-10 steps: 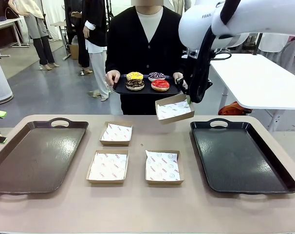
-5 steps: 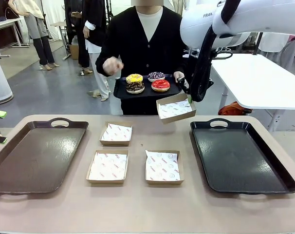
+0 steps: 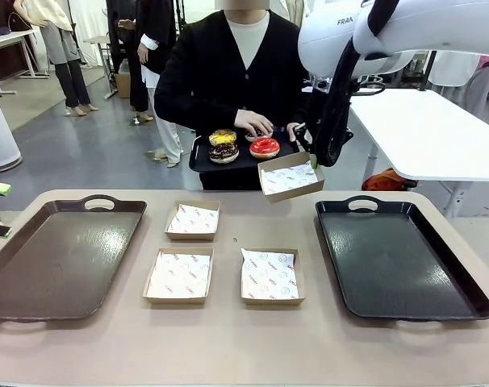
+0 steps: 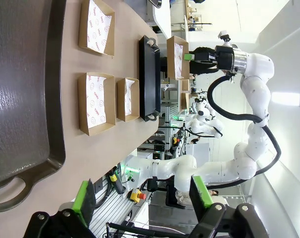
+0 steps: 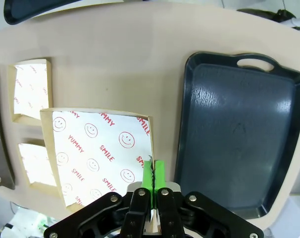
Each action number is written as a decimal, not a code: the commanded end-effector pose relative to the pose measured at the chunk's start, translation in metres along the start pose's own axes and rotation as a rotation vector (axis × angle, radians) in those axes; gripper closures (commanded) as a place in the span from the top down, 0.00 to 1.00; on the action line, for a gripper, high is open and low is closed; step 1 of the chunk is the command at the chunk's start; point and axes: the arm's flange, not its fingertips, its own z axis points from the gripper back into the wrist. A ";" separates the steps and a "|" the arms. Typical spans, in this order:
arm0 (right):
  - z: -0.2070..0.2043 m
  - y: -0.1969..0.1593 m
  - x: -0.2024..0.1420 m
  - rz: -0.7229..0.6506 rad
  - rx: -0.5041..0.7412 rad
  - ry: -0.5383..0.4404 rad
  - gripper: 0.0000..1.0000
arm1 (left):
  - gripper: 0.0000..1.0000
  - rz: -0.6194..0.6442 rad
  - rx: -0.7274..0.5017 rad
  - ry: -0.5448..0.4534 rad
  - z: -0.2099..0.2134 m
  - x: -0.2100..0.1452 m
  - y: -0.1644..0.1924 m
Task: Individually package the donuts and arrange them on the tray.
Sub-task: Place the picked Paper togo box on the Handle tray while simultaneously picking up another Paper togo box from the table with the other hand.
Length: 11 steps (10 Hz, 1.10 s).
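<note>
Across the table (image 3: 228,347), the donuts (image 3: 265,147) sit on the small black tray (image 3: 195,162) the person (image 3: 228,72) holds, a hand (image 3: 252,123) reaching over them. Right gripper (image 3: 313,164) is pinched on a paper-lined box (image 3: 290,179) just beside it; left gripper (image 4: 142,191) gapes wide, empty.

Beige table (image 3: 228,343), live now: far over on the left, brown handled tray (image 3: 63,258); far over on the right, black handled tray (image 3: 402,258). Between them, three shallow cardboard boxes lined with white printed paper: far-left box (image 3: 193,220), near-left box (image 3: 178,275) just in front of it, near-centre box (image 3: 269,276) alongside, none touching.
</note>
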 end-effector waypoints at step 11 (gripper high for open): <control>0.002 -0.002 -0.001 -0.006 -0.003 0.001 0.00 | 1.00 -0.003 -0.007 0.002 0.001 0.000 -0.001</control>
